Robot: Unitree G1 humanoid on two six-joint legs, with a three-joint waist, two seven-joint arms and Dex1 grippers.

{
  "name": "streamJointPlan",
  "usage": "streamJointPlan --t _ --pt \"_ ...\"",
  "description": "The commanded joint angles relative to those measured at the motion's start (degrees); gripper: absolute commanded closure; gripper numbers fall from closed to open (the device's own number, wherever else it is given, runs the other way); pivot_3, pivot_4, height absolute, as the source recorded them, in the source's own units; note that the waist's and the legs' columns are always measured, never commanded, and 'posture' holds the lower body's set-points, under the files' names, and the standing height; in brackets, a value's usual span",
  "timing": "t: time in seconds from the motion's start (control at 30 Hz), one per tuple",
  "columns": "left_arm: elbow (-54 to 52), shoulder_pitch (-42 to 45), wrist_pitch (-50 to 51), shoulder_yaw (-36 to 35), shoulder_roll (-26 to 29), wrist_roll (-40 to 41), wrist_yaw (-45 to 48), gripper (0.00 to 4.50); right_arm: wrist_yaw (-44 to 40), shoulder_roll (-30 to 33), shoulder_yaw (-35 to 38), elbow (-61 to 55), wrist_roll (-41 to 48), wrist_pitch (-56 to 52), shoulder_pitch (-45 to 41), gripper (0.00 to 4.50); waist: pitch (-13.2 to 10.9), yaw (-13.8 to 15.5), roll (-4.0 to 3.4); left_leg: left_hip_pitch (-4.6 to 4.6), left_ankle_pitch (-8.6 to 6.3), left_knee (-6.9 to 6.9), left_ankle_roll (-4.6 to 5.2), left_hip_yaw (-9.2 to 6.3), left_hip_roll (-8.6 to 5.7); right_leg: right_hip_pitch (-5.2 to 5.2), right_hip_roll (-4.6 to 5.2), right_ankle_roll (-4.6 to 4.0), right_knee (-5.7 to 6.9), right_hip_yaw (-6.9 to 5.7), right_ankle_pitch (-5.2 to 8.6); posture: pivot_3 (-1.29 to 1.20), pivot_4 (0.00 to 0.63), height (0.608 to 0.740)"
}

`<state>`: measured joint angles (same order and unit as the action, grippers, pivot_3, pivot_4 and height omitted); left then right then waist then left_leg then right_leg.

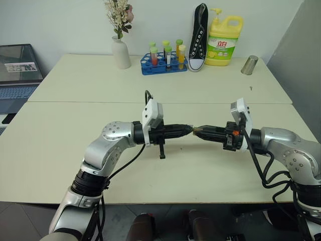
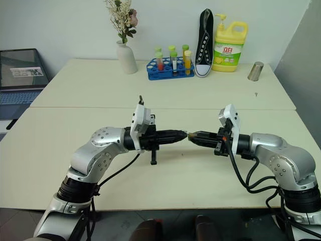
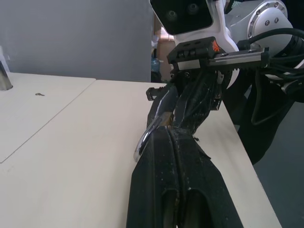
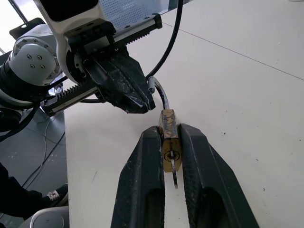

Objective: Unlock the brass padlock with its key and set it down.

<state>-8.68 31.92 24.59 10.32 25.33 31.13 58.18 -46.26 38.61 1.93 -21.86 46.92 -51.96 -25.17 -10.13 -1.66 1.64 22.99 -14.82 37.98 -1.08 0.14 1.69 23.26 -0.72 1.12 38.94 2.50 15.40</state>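
The two grippers meet tip to tip above the middle of the near table (image 1: 60,150). The brass padlock (image 4: 168,135) is clamped upright between the fingers of my right gripper (image 4: 169,142), keyhole face toward the wrist. A thin silvery key (image 4: 175,172) sticks out of the keyhole. The silvery shackle (image 4: 159,95) rises from the lock body to my left gripper (image 4: 145,103). That gripper is shut, its tips pinched at the shackle. In the left wrist view the shackle (image 3: 142,141) curves out beside the shut fingertips (image 3: 164,137). From the head, the lock is a speck between the left gripper (image 1: 190,129) and right gripper (image 1: 196,130).
On the far table stand a white vase of flowers (image 1: 120,52), a blue rack of test tubes (image 1: 163,63), a black sneaker (image 1: 199,37), a yellow detergent bottle (image 1: 224,40) and a metal cup (image 1: 249,65). A laptop (image 1: 17,70) sits off the left edge.
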Motion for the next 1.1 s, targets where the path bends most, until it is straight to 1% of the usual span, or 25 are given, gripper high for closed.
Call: streamJointPlan --t 0.03,0.47,0.6,0.67,0.77,0.8,0.87,0.9,0.93,1.0,1.07,1.1 --pt "-0.5 1.3 -0.8 -1.4 -0.4 -0.2 0.1 4.5 -0.9 0.3 0.5 -1.1 0.3 0.7 0.0 4.35 0.0 0.0 0.0 0.0 0.0 0.0 0.0 0.0 0.0 0.0 0.0 0.0 0.0 0.0 0.0 0.0 0.15 0.74" --pt "-0.7 1.1 -1.7 -1.8 0.2 -1.4 0.7 4.5 -0.9 0.1 0.4 -1.0 0.2 0.7 0.0 4.35 0.0 0.0 0.0 0.0 0.0 0.0 0.0 -0.01 0.0 0.0 0.0 0.0 0.0 0.0 0.0 0.0 0.15 0.74" --pt "-2.4 0.1 -5.1 -2.9 1.6 -3.3 0.9 4.5 0.5 -0.6 1.5 -0.4 1.2 -0.5 -0.1 4.35 0.0 0.0 0.0 0.0 0.0 0.0 0.0 0.0 0.0 0.0 0.0 0.0 0.0 0.01 0.0 0.0 0.15 0.74" --pt "-2.2 -1.0 -11.3 -3.7 4.7 -5.9 4.3 4.5 2.0 -1.1 2.6 0.4 2.6 -2.4 -0.4 4.35 0.0 -0.1 -0.01 0.0 0.0 -0.01 0.0 0.0 0.01 0.0 0.0 0.0 -0.01 0.02 0.0 0.0 0.15 0.74" --pt "1.7 -3.0 -27.5 -3.9 9.4 -13.1 8.5 3.95 4.0 -1.5 3.0 0.8 4.1 -5.1 -0.7 4.35 0.0 -0.1 -0.04 -0.02 0.0 -0.04 0.0 0.02 0.03 0.02 -0.01 -0.04 0.0 0.04 0.01 0.0 0.15 0.74" --pt "2.4 -3.6 -29.5 -4.5 10.1 -13.3 9.0 3.57 4.7 -1.7 3.0 0.9 4.4 -5.9 -0.7 4.35 0.0 0.0 -0.04 -0.02 0.0 -0.05 0.0 0.02 0.02 0.02 -0.01 -0.06 0.0 0.03 0.02 0.0 0.15 0.74" --pt "3.3 -4.1 -33.1 -5.1 10.7 -13.4 9.9 3.09 5.8 -2.1 3.5 1.0 5.5 -7.6 -0.7 4.35 0.0 0.0 -0.04 -0.01 0.0 -0.04 0.0 0.02 0.02 0.02 0.01 -0.06 -0.01 0.03 0.02 0.0 0.15 0.74" --pt "4.4 -4.6 -38.1 -4.8 11.6 -15.2 11.2 2.66 7.2 -2.6 3.8 1.3 6.4 -9.1 -0.7 4.35 0.0 0.0 -0.04 0.0 0.0 -0.04 0.0 0.04 0.02 0.02 0.03 -0.06 -0.02 0.03 0.02 0.0 0.15 0.74" --pt "5.2 -5.1 -41.1 -4.5 12.1 -16.2 11.9 2.46 8.6 -3.3 4.2 1.6 7.6 -10.8 -0.8 4.35 0.0 0.0 -0.02 0.01 0.0 -0.04 0.0 0.04 0.0 0.02 0.04 -0.05 -0.02 0.04 0.02 0.0 0.15 0.74" --pt "6.4 -5.9 -45.0 -4.4 12.5 -17.3 12.5 1.82 11.5 -4.9 5.1 2.3 9.9 -14.3 -0.9 4.35 0.0 0.0 -0.03 0.02 0.0 -0.04 0.0 0.04 0.01 0.02 0.04 -0.05 -0.05 0.04 0.02 0.0 0.15 0.74" --pt "7.8 -6.9 -51.0 -3.7 13.0 -18.3 14.0 1.17 15.2 -7.3 6.0 3.6 12.6 -18.4 -1.0 4.35 0.0 0.0 -0.03 0.02 0.0 -0.04 0.0 0.04 0.02 0.02 0.06 -0.07 -0.05 0.03 0.01 0.0 0.15 0.74" --pt "8.4 -7.2 -53.3 -3.5 13.1 -18.6 14.6 0.92 16.6 -8.2 6.5 4.1 13.5 -19.8 -1.0 4.35 0.0 0.0 -0.03 0.02 0.0 -0.04 0.0 0.06 0.02 0.02 0.06 -0.07 -0.05 0.04 0.01 0.0 0.15 0.74"
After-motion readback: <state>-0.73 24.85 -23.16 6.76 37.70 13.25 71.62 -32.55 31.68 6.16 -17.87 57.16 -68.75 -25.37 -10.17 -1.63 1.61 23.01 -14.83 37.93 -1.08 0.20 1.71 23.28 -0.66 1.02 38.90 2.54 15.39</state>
